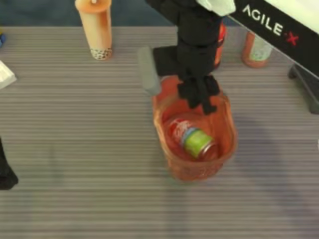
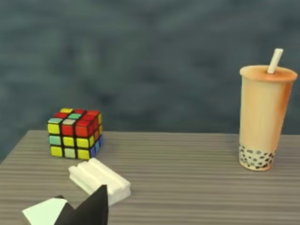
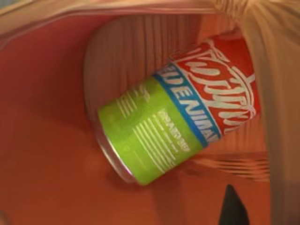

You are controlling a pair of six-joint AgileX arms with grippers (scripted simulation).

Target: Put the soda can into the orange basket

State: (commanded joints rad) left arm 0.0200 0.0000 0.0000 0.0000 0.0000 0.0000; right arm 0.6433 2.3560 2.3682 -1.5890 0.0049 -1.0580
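The soda can [image 1: 195,139] lies on its side inside the orange basket [image 1: 172,167], at the middle of the table, its green half toward the near right rim. In the right wrist view the soda can [image 3: 180,119] rests loose on the orange basket's floor [image 3: 51,154]. My right gripper [image 1: 199,99] hangs open over the basket's far rim, apart from the can; one dark fingertip [image 3: 232,206] shows. The arm hides the basket's handle. My left gripper [image 1: 6,174] is parked at the table's left edge, with one fingertip [image 2: 96,208] showing.
A tall orange cup [image 1: 95,30] with a straw stands at the back left. A colour cube [image 2: 75,133] and a white block [image 2: 98,180] lie at the far left. The grey piece [image 1: 148,69] beside the basket is part of my right arm's wrist. A red container [image 1: 221,42] and another cup [image 1: 256,50] stand at the back right.
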